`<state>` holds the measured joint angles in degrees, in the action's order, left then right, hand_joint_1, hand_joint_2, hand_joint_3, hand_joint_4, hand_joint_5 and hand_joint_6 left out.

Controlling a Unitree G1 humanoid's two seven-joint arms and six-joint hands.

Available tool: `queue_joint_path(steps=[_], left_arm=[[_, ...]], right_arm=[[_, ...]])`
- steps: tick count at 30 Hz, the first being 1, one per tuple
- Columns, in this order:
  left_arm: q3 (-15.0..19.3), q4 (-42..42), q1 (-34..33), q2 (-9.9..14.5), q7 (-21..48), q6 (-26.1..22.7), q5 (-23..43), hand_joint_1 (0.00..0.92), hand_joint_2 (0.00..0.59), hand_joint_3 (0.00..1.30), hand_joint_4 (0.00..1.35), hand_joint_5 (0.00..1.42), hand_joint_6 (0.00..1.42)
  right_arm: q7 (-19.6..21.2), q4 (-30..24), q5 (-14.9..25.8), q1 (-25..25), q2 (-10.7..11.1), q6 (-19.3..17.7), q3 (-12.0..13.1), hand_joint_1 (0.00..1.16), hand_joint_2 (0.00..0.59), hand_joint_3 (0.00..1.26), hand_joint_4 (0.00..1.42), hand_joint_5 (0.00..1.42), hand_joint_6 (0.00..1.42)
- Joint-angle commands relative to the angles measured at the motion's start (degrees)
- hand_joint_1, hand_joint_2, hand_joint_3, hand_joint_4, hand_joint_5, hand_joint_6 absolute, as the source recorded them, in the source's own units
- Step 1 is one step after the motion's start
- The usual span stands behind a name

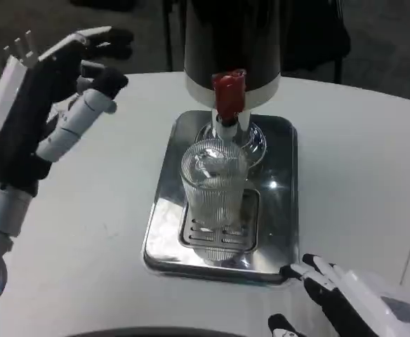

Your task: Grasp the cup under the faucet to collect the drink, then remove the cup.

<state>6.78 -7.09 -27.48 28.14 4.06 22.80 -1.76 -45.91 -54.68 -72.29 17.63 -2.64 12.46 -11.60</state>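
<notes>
At the table's near edge, I'm seeing my right hand lying low, fingers spread, holding nothing, fingertips just beside the drip tray. Up-left of it, the ribbed glass cup is standing upright on the grate, mouth up, under the red faucet. Farther left, my left hand is hovering open, empty.

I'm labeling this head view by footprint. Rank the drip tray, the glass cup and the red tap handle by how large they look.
1. Drip tray, largest.
2. Glass cup.
3. Red tap handle, smallest, though it sits farther from the camera than the cup.
</notes>
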Motion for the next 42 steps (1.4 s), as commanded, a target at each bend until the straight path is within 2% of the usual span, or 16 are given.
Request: queue_joint_path(steps=[1,5,9,13,18,32,37,42], left_arm=[[1.1,2.6,-3.8,0.6,7.4,-5.4,8.0,0.000,0.108,0.39,0.41,0.55,0.74],[0.7,2.3,-7.7,1.2,15.1,-10.7,13.6,0.000,0.097,0.38,0.38,0.49,0.66],[-0.3,1.6,-12.1,1.9,21.9,-16.4,16.2,0.000,0.083,0.34,0.27,0.37,0.47],[-1.6,0.9,-15.8,2.6,27.2,-21.0,16.0,0.000,0.073,0.32,0.23,0.33,0.42],[-3.2,-1.3,-19.0,2.5,31.4,-23.4,15.3,0.000,0.069,0.31,0.23,0.33,0.41],[-7.2,-6.9,-21.6,2.2,37.0,-24.0,12.3,0.000,0.061,0.32,0.24,0.34,0.41],[-8.3,-8.0,-21.3,2.0,37.4,-22.6,10.5,0.000,0.052,0.32,0.27,0.36,0.41],[-10.2,-8.6,-21.0,2.6,37.7,-19.1,7.3,0.000,0.051,0.32,0.27,0.36,0.41]], right_arm=[[0.2,0.1,-0.1,-0.1,-0.2,0.1,-0.1,0.25,0.469,0.14,0.00,0.00,0.03],[0.2,0.3,-0.3,-0.5,-0.3,0.2,-0.2,0.25,0.469,0.14,0.00,0.00,0.03],[0.2,0.6,-0.4,-0.9,-0.3,0.3,-0.1,0.25,0.469,0.14,0.00,0.00,0.03],[0.2,0.7,-0.3,-1.2,-0.3,0.5,0.0,0.25,0.469,0.14,0.00,0.00,0.03],[0.2,0.8,0.1,-1.4,-0.3,0.8,0.3,0.25,0.469,0.14,0.00,0.00,0.04],[-0.1,0.5,0.6,-1.6,0.0,0.8,0.4,0.25,0.469,0.14,0.00,0.00,0.05],[-0.3,0.3,0.8,-1.4,-0.1,1.0,0.3,0.25,0.469,0.14,0.00,0.00,0.05],[-0.4,0.1,1.3,-1.5,-0.1,1.2,0.5,0.25,0.469,0.14,0.00,0.00,0.05]])
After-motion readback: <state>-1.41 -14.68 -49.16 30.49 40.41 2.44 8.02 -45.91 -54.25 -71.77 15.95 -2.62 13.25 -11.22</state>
